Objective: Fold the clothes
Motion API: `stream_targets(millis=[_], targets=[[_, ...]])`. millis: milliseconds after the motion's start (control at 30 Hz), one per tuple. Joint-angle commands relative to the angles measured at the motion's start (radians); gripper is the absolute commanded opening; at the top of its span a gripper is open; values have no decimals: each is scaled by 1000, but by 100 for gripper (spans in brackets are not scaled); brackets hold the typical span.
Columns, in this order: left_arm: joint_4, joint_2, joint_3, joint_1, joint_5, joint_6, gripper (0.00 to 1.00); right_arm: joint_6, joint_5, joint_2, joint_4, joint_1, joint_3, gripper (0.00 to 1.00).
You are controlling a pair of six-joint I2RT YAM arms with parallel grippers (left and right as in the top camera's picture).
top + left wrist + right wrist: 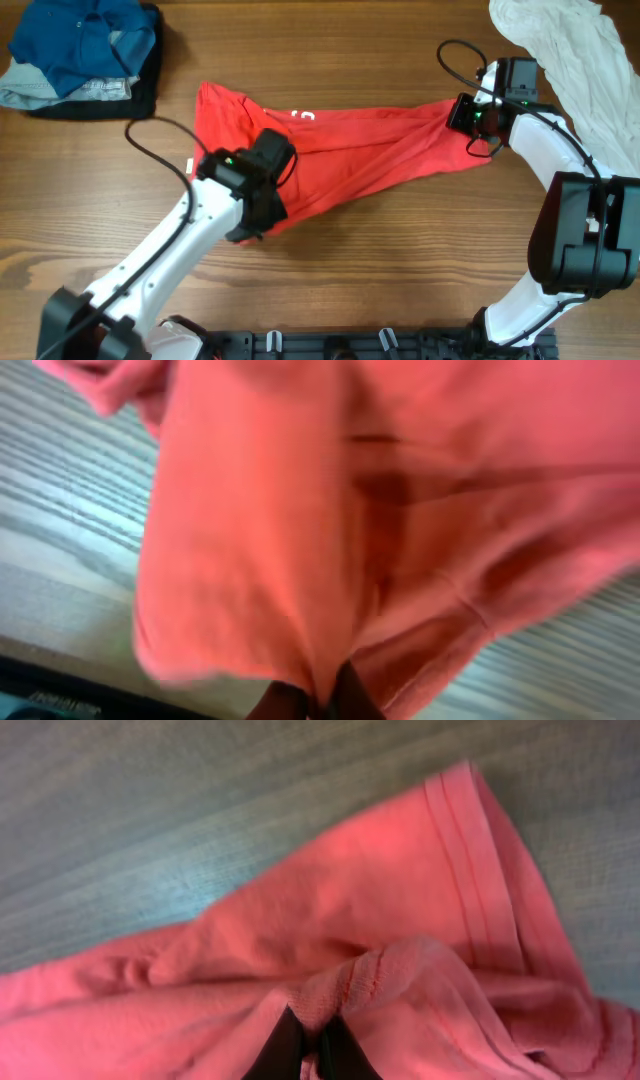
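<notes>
The clothes, a red T-shirt point(350, 150) with a bit of white print showing, lie stretched in a bunched band across the table's middle. My left gripper point(262, 212) is shut on the shirt's lower left edge, and the red cloth point(300, 530) hangs loosely from its dark fingertips point(278, 705) above the wood. At the shirt's right end my right gripper point(462, 118) is shut on a ribbed fold of fabric point(370, 975), pinched between its fingertips point(282, 1050); a hemmed sleeve edge point(480, 850) lies flat on the table beyond.
A stack of blue, pale grey and black garments point(85, 55) sits at the back left corner. A crumpled white garment point(570, 50) lies at the back right, close behind the right arm. A black cable point(150, 145) loops over the wood beside the left arm.
</notes>
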Motion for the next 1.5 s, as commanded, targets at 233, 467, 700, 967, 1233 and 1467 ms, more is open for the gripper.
stream_targets(millis=[233,467,700,967,1233,1467], targets=[[76,-13,149,95,-54,204,4,8,12,2,-116,-35,3,4],[317,92,148,233,-65,389,4,5,13,2,-101,-35,3,4],[564,281,148,241,-66,459,4,5,13,2,-80,-35,3,4],[736,420,148,241,-156,480,23,-21,1,2,-44,-35,3,4],[753,420,148,256,-188,472,100,-20,-7,1,-34,-35,21,4],[745,420,148,267,-185,473,100,-18,23,-15,-159,-67,128,4]])
